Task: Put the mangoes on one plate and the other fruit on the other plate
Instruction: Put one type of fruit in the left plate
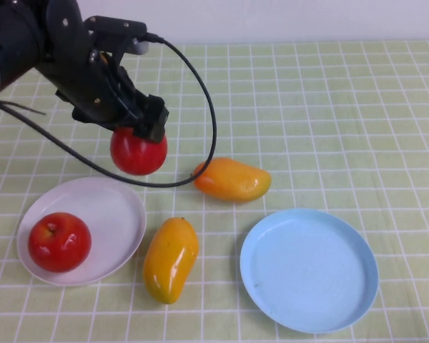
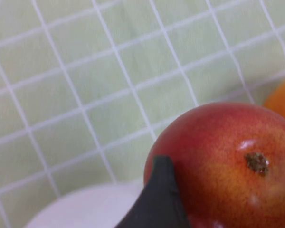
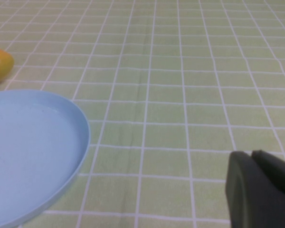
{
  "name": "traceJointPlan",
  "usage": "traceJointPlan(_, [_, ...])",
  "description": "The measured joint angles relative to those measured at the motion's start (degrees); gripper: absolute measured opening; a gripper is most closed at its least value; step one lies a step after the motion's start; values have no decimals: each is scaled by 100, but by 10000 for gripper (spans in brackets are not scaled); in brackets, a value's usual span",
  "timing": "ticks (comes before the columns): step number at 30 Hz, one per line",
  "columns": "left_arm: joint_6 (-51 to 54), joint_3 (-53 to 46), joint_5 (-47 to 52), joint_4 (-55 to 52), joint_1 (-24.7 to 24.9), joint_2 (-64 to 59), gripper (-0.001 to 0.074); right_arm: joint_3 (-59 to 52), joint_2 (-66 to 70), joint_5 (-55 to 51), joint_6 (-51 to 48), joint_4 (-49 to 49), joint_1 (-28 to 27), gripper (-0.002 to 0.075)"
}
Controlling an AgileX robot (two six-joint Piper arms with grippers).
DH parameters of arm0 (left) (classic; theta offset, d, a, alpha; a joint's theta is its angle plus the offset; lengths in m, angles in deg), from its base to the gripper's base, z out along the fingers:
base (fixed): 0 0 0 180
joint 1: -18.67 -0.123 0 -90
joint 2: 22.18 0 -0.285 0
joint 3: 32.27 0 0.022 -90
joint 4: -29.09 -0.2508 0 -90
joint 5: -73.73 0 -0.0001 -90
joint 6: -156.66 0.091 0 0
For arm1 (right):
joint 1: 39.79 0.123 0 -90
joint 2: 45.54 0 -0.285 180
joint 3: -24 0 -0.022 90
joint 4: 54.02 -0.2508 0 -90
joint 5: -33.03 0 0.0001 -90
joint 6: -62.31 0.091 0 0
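My left gripper [image 1: 144, 136] is shut on a red apple [image 1: 138, 152] and holds it in the air just beyond the white plate [image 1: 114, 207]. In the left wrist view that apple [image 2: 228, 161] fills the lower right of the frame beside one dark finger [image 2: 159, 199]. A second red apple [image 1: 59, 241] lies on the white plate. One mango [image 1: 232, 179] lies on the cloth beyond the light blue plate [image 1: 309, 270], which holds nothing; another mango [image 1: 170, 259] lies between the two plates. My right gripper [image 3: 256, 190] is shut, low over the cloth near the blue plate [image 3: 33, 156].
A black cable [image 1: 200, 93] loops from the left arm down across the cloth toward the far mango. A green checked cloth [image 1: 329, 107] covers the table.
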Motion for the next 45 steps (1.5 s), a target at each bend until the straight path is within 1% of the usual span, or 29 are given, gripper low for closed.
traceJointPlan(7, [0, -1427, -28, -639, 0, 824, 547, 0, 0, 0, 0, 0, 0, -16])
traceJointPlan(12, [-11, -2083, -346, -765, 0, 902, 546, 0, 0, 0, 0, 0, 0, -16])
traceJointPlan(16, [-22, -2241, -593, -777, 0, 902, 545, 0, 0, 0, 0, 0, 0, -17])
traceJointPlan(23, [-22, -2252, -589, -786, 0, 902, 546, 0, 0, 0, 0, 0, 0, -16])
traceJointPlan(25, [2, -2252, -509, -786, 0, 902, 573, 0, 0, 0, 0, 0, 0, -16])
traceJointPlan(28, [12, -2252, -444, -786, 0, 902, 651, 0, 0, 0, 0, 0, 0, -16])
traceJointPlan(29, [-5, -2252, -435, -776, 0, 902, 664, 0, 0, 0, 0, 0, 0, -16])
traceJointPlan(36, [-89, -2252, -381, -794, 0, 1110, 668, 0, 0, 0, 0, 0, 0, -17])
traceJointPlan(39, [-100, -2267, -356, -794, 0, 1509, 668, 0, 0, 0, 0, 0, 0, -16])
traceJointPlan(41, [-109, -2436, -507, -794, 0, 1965, 668, 0, 0, 0, 0, 0, 0, -17])
traceJointPlan(43, [-109, -2858, -795, -794, -23, 2487, 664, 0, 0, 0, 0, 0, 0, -16])
traceJointPlan(45, [-151, -3372, -1163, -783, -55, 3101, 629, 0, 0, 0, 0, 0, 0, -16])
